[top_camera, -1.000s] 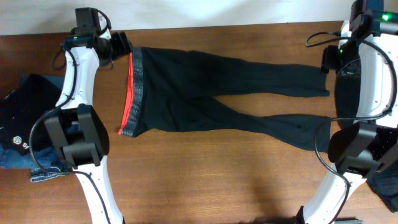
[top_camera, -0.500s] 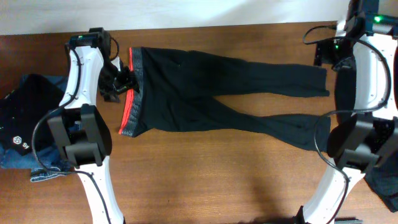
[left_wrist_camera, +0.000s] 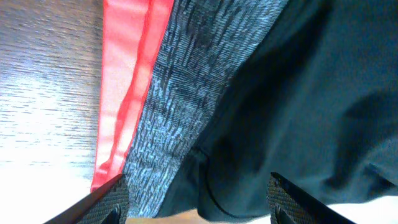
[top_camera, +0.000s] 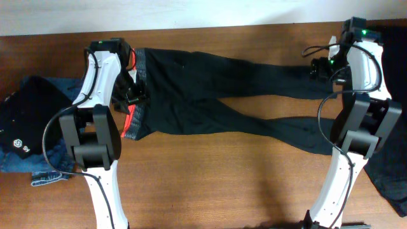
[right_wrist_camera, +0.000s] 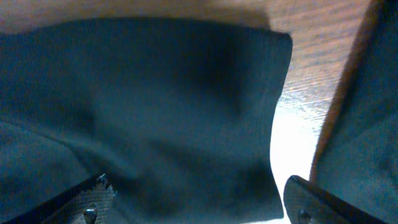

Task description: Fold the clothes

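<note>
**Left claw** (left_wrist_camera: pixel 199 202): your two fingers (left_wrist_camera: pixel 109 202) stand wide apart and grip nothing. Directly below them lies the waistband (left_wrist_camera: pixel 168 112) of the trousers (top_camera: pixel 210 95). Its grey knit strip sits between the fingers and its red-orange strip runs just beside the left one. Black cloth fills the right of the wrist view. From overhead, this claw (top_camera: pixel 130 92) hangs over the waistband end, at the left of the garment.

**Right claw** (right_wrist_camera: pixel 202 205): your fingers (right_wrist_camera: pixel 93 202) are likewise apart, with nothing between them. The hem of one trouser leg (right_wrist_camera: pixel 186 106) lies flat beneath, its cut edge near the right finger. From overhead, this claw (top_camera: pixel 321 69) sits over the far end of the upper leg.

**Trousers**: one pair lies spread along the tabletop (top_camera: pixel 222 184), waistband left and two legs running right. The legs part near the middle.

**Other clothes**:
- One black garment (top_camera: pixel 32 108) with a small white mark lies at the left edge.
- One piece of blue denim (top_camera: pixel 44 173) lies under and beside that black garment.
- One dark cloth (top_camera: pixel 388 181) lies at the right edge, partly out of frame.
</note>
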Motion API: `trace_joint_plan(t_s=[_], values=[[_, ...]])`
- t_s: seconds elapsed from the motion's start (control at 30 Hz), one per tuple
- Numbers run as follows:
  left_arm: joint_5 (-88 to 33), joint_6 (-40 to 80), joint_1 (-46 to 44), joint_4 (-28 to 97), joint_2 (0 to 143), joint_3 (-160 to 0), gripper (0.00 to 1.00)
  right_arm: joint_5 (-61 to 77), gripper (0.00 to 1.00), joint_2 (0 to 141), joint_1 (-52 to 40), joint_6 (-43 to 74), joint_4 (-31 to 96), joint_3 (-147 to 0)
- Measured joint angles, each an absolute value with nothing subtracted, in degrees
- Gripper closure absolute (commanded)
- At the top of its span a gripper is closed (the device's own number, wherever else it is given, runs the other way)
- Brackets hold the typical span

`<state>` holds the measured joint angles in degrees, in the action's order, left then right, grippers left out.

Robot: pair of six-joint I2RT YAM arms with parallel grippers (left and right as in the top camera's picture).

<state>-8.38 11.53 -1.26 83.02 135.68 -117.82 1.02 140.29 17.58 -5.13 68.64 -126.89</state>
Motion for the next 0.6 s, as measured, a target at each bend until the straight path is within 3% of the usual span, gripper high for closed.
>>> trace_joint_plan(t_s=[0.23, 0.37, 0.4, 0.5, 0.53, 0.6], values=[[-8.3, 11.6, -1.3, 80.7, 135.7, -112.3, 0.29, 2.0, 0.07, 142.7, 18.9, -5.2, 68.5, -126.8], [-8.3, 11.5, -1.3, 79.9, 135.7, -108.7, 0.29, 2.7, 0.14, 143.5, 19.0, -5.1, 67.9, -126.0], [-8.2, 11.6, -1.3, 79.9, 135.7, -107.9, 0.3, 2.7, 0.19, 143.7, 19.0, -5.2, 67.5, -125.6], [-8.3, 11.6, -1.3, 79.6, 135.3, -106.7, 0.3, 2.5, 0.5, 143.7, 19.0, -5.3, 67.0, -125.0], [-8.3, 11.6, -1.3, 79.4, 135.0, -106.2, 0.3, 2.5, 0.56, 143.7, 19.0, -5.3, 67.0, -124.9], [-8.2, 11.6, -1.3, 79.2, 134.6, -105.3, 0.31, 2.5, 0.58, 143.7, 19.0, -5.3, 66.8, -124.8]])
